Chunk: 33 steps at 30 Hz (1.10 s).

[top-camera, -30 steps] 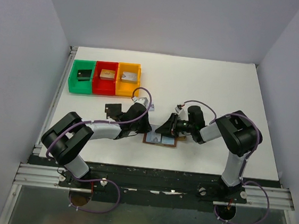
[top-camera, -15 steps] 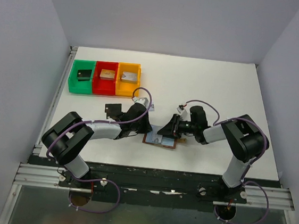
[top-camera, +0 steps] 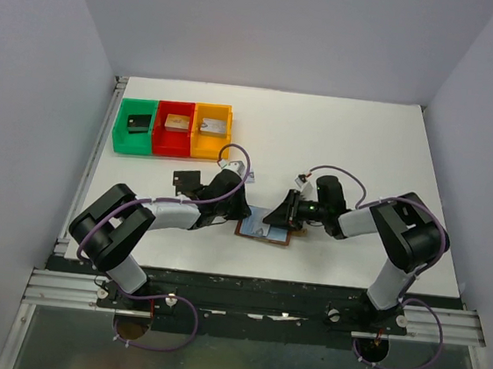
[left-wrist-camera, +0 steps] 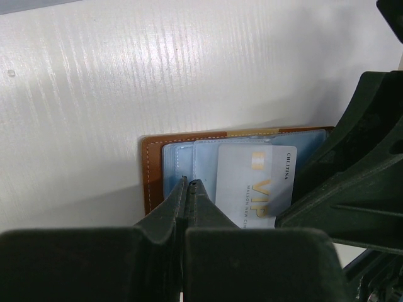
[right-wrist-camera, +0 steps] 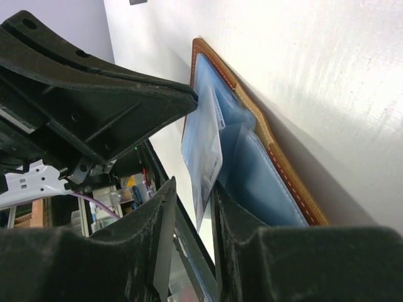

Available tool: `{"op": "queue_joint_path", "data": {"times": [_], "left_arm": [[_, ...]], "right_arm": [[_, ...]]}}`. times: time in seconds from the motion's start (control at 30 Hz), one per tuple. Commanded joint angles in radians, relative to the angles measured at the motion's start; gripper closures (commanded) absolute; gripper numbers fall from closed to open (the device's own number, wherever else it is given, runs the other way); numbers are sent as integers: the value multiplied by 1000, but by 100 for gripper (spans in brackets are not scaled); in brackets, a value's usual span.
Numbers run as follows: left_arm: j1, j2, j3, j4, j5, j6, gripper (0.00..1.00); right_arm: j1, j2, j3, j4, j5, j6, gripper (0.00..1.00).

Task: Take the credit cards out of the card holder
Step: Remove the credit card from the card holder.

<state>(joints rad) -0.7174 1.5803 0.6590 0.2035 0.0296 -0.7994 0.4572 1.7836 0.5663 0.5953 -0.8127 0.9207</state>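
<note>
While the closed, empty left gripper (left-wrist-camera: 190, 185) pins the open card holder (left-wrist-camera: 151, 176) to the table (top-camera: 365, 144) between the arms, right gripper (right-wrist-camera: 192, 192) sits part-open astride the grey VIP card (left-wrist-camera: 255, 182), clamp unclear. Card looks partly out. Early stage.

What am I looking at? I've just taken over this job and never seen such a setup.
Two robot arms, each ending in a two-finger gripper. The overhead picture looks down on the table; the other two come from cameras on the wrists. On the table: an open brown card holder, a green bin, red bin and orange bin. The left gripper is shut, its tips at the holder's lining, seemingly pinning it. The right gripper has its fingers apart either side of a pale VIP card lifted partway out.
</note>
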Motion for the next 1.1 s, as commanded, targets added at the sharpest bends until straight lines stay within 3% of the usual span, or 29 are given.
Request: {"op": "queue_joint_path", "data": {"times": [0.0,0.4,1.07], "left_arm": [[1,35,-13,-72,-2,2,100],[-1,40,-12,-73,-4,-3,100],[-1,38,-16,-72,-3,-3,100]], "right_arm": [[-11,-38,-20,-11,9,-26,64],[-18,-53,-32,4,10,-19,67],[-43,-76,-60,6,17,-23,83]]}}
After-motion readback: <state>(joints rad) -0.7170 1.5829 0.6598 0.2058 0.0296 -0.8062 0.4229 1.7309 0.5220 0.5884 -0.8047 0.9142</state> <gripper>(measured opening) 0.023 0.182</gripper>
